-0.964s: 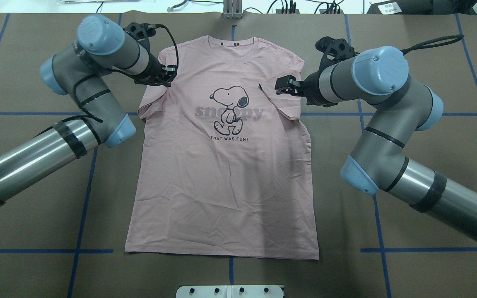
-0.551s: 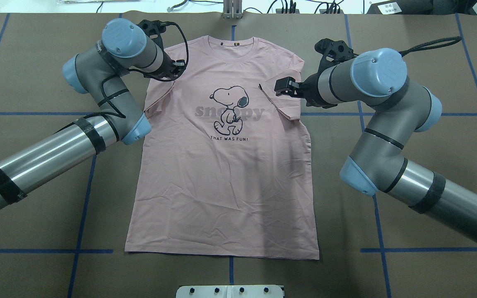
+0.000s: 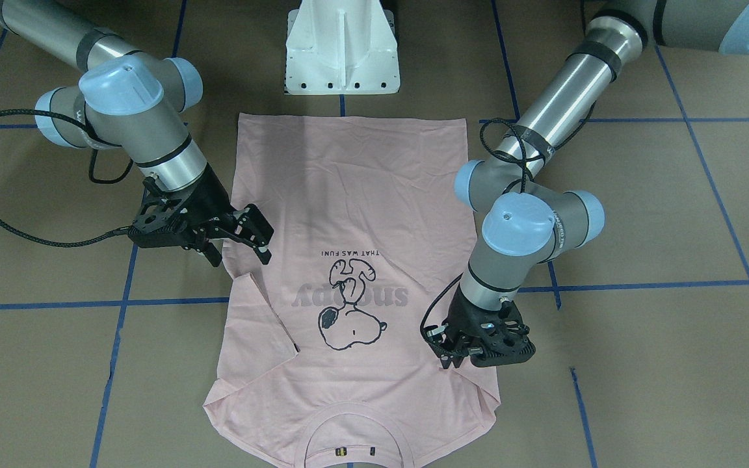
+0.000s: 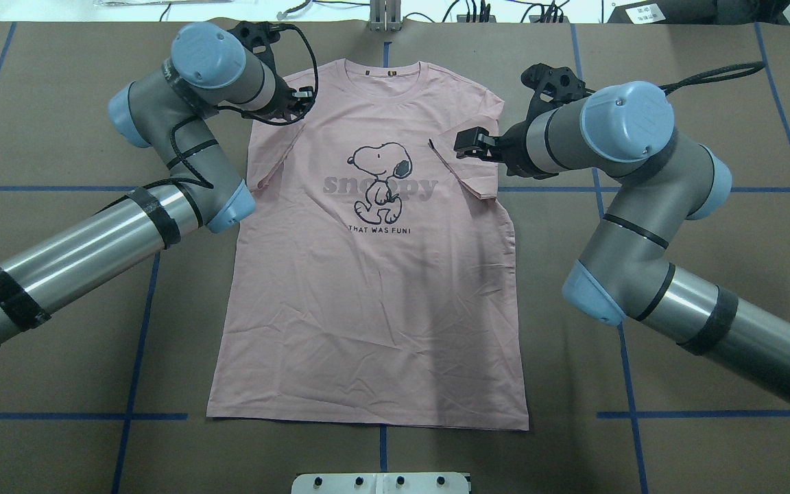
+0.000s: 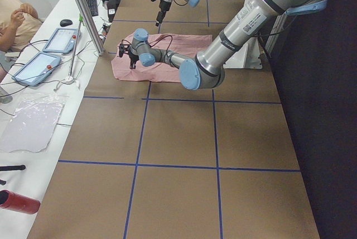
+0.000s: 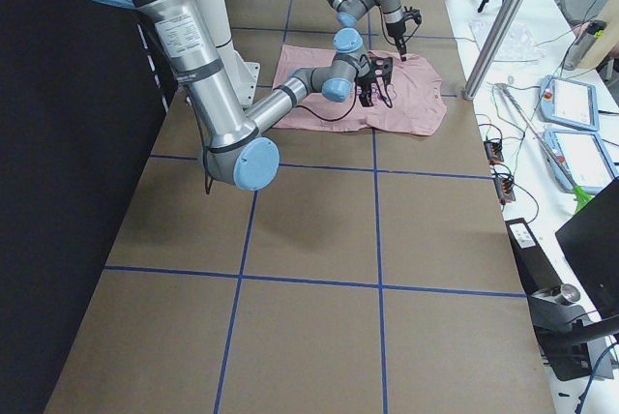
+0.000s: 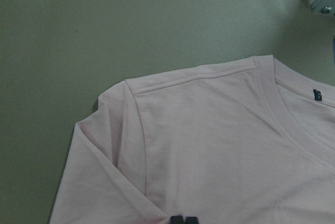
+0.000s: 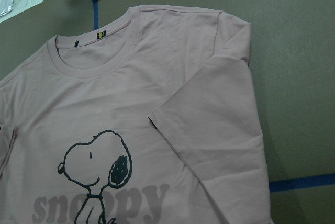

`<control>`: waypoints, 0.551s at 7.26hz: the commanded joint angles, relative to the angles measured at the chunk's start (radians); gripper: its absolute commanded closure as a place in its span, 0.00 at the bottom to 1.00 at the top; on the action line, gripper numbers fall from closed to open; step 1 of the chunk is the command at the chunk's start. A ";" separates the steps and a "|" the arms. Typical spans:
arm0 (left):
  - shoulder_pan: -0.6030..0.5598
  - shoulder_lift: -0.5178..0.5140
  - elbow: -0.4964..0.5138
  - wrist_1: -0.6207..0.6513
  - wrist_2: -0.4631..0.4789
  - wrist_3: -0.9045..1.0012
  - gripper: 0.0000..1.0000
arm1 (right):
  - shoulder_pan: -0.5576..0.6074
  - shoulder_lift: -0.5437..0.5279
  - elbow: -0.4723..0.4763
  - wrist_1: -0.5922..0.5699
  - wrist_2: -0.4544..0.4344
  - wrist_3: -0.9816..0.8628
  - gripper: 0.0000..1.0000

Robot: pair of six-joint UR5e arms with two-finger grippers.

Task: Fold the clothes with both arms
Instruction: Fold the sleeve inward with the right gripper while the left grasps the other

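Observation:
The pale pink Snoopy T-shirt (image 4: 367,295) lies flat, front up, collar at the far edge, with both short sleeves turned in over the chest. My left gripper (image 4: 302,103) is low at the shirt's left shoulder. In the left wrist view its fingertips (image 7: 183,220) are pressed together where the folded sleeve's cloth bunches. My right gripper (image 4: 465,141) hovers over the folded right sleeve (image 8: 220,124), and in the front-facing view its jaws (image 3: 256,237) stand apart with nothing between them. The left arm (image 4: 59,261) and right arm (image 4: 676,302) flank the shirt.
The brown table is marked with a grid of blue tape lines (image 4: 138,322). The white pedestal base (image 3: 342,52) stands at the near edge by the shirt's hem. An aluminium post (image 4: 385,17) rises past the collar. A desk with tablets (image 5: 47,55) and a person's arm (image 5: 14,18) are beyond the far edge.
My left arm has swung toward the collar and inward, and the left sleeve's outer edge has drawn in over the chest. The right arm has barely moved.

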 commanded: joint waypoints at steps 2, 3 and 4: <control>0.011 0.167 -0.351 -0.015 -0.044 -0.074 0.23 | -0.115 -0.027 0.045 -0.011 -0.069 0.164 0.00; 0.011 0.281 -0.491 -0.020 -0.157 -0.082 0.23 | -0.194 -0.071 0.100 -0.018 -0.087 0.274 0.00; 0.011 0.355 -0.578 -0.021 -0.170 -0.076 0.23 | -0.334 -0.145 0.161 -0.052 -0.210 0.401 0.06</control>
